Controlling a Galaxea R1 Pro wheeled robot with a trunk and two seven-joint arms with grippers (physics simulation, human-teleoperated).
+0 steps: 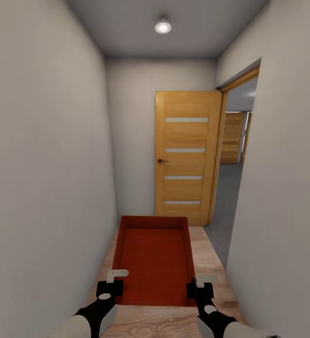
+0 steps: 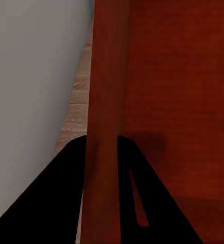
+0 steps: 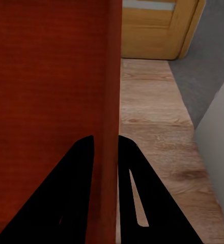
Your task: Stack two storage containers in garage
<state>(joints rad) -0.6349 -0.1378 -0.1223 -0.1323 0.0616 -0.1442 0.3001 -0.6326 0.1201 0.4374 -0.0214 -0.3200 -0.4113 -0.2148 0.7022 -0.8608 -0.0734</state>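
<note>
- Head view: storage container point(image 1: 155, 258) at lower centre, carried above the wood floor point(image 1: 206, 263); open door point(image 1: 185, 157) mid-frame.
- Wrist views: my left gripper point(image 2: 103, 147) and right gripper point(image 3: 106, 147) each clamp one container side wall.
- Both arms cut off by the bottom edge.

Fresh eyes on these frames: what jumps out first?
A red-orange container held low in the middle of a narrow hallway, with the left gripper clamped on its left wall and the right gripper on its right wall. Ahead stands a wooden door swung open; the doorway at right shows grey floor beyond. A ceiling light glows overhead.
</note>
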